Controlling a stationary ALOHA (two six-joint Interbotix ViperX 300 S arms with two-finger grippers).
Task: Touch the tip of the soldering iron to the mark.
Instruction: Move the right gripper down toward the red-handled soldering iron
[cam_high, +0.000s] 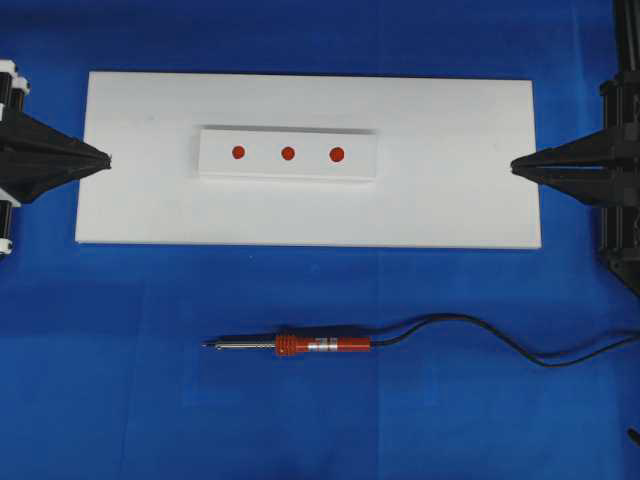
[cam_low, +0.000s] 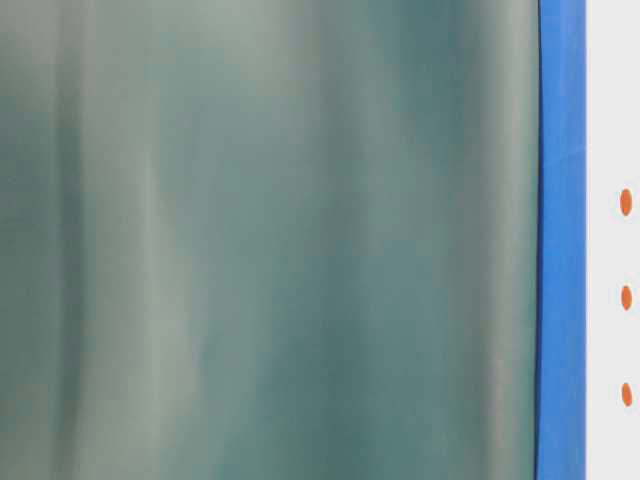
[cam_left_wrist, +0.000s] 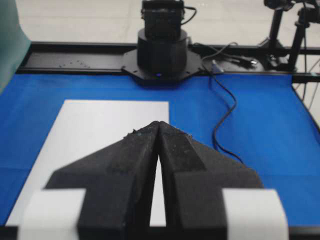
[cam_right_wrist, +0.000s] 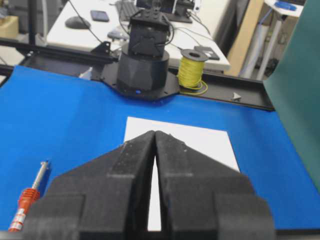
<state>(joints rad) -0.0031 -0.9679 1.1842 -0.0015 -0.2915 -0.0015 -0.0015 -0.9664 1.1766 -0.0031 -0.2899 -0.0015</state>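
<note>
Overhead exterior shows left end effector (cam_high: 104, 158) and right end effector (cam_high: 516, 165) level, pinched closed, empty, facing inward.

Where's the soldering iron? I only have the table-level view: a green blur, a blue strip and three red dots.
Observer: The soldering iron lies flat on the blue cloth, below the white board in the overhead view.
Operator: Tip direction?
Observer: Tip points left in that view; the black cord trails right.
Operator: Grippers?
Observer: The left gripper and right gripper are both shut and hold nothing, one at each end of the board.
Operator: Target?
Observer: The mark is the centre dot on the white block.
</note>
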